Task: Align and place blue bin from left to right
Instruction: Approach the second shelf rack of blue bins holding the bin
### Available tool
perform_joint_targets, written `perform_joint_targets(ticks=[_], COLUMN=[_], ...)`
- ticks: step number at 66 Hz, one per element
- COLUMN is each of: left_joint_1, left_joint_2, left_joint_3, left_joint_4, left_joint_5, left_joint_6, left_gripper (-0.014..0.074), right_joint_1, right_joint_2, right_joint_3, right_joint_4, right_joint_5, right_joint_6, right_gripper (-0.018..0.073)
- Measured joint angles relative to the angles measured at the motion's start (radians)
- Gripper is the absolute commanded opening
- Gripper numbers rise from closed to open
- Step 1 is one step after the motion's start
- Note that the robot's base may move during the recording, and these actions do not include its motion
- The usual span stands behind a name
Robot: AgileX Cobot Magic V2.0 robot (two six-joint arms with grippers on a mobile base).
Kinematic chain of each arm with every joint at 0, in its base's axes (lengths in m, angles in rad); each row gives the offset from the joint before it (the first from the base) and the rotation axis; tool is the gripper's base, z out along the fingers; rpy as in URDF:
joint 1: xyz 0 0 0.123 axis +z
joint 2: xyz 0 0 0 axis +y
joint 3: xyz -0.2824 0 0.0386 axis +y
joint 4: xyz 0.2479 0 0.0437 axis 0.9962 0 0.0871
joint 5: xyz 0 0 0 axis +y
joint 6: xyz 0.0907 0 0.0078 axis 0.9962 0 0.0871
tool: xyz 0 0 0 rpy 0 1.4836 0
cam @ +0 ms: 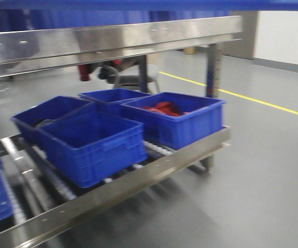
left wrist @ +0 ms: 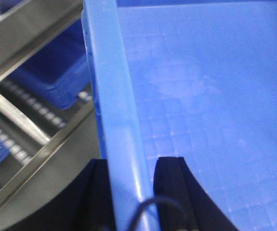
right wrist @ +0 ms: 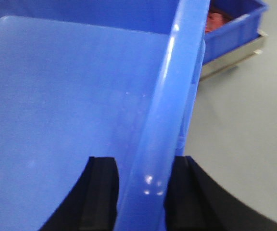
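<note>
The blue bin (left wrist: 201, 86) is held at its rim from both sides, and its pale blue inside fills both wrist views. In the left wrist view, my left gripper (left wrist: 131, 166) is shut on the thick rim (left wrist: 114, 96), one black finger outside the wall and one inside. My right gripper (right wrist: 143, 166) is shut on the opposite rim (right wrist: 177, 77) of the blue bin (right wrist: 71, 96) in the same way. The front view shows neither gripper. A blue band (cam: 138, 3) runs along its top edge.
A steel roller rack (cam: 113, 192) carries several blue bins: a front one (cam: 92, 150), two behind (cam: 50, 114) (cam: 113, 96), and a right one (cam: 180, 126) holding red parts. A steel upper shelf (cam: 113, 41) overhangs them. Grey floor with a yellow line (cam: 268, 103) lies to the right.
</note>
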Motion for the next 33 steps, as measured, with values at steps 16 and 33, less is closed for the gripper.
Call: perform_joint_targets(ticks=[16, 33], left_joint_1=[0.000, 0.000], left_joint_2=[0.000, 0.000], left_joint_3=[0.000, 0.000], left_joint_4=[0.000, 0.002], left_joint_5=[0.000, 0.000], left_joint_6=[0.000, 0.000], left_gripper=[-0.0111, -0.0111], right_joint_1=[0.000, 0.000], right_joint_2=[0.000, 0.000], right_joint_3=[0.000, 0.000], right_joint_4=[0.000, 0.002], right_joint_5=[0.000, 0.000], right_joint_6=[0.000, 0.000], right_gripper=[-0.0069, -0.0069])
